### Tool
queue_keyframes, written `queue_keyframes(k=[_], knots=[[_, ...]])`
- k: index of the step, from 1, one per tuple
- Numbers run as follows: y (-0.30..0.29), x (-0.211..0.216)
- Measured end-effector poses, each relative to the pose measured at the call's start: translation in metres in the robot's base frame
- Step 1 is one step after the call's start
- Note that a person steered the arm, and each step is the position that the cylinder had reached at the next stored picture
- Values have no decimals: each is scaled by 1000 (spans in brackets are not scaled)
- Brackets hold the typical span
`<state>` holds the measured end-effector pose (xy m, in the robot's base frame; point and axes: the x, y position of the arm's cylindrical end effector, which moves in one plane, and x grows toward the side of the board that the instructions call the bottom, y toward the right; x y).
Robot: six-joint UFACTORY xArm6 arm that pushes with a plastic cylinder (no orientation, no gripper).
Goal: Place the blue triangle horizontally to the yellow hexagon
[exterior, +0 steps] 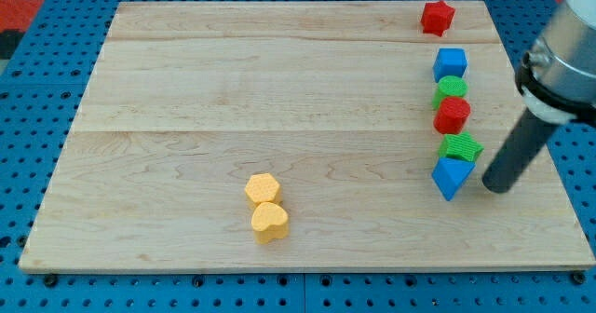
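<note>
Blue triangle (452, 177) sits near the view's right edge of the wooden surface (279, 99), at the bottom end of a column of blocks, and our tip (496, 186) rests just to its right, close beside it but with a narrow gap that we can still see between them. We carry no gripper, only the dark rod, so nothing is spread or pinched. Directly above the blue triangle, touching it, lies a green block (461, 147), then a red block (452, 115), a second green block (451, 90) and a blue cube (450, 64), all crowded in one line; a separate red block (437, 18) stands apart near the view's top. The yellow hexagon (263, 189) lies well away toward the view's left and slightly lower, with a yellow heart-shaped block (270, 222) touching it from below.
</note>
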<state>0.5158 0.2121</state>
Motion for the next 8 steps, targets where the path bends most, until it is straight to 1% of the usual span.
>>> queue_keyframes(k=[1, 4, 5, 6, 7, 8], knots=[[-3, -6], [-18, -2], [-45, 12], [-118, 17], [-167, 20], [-166, 19]])
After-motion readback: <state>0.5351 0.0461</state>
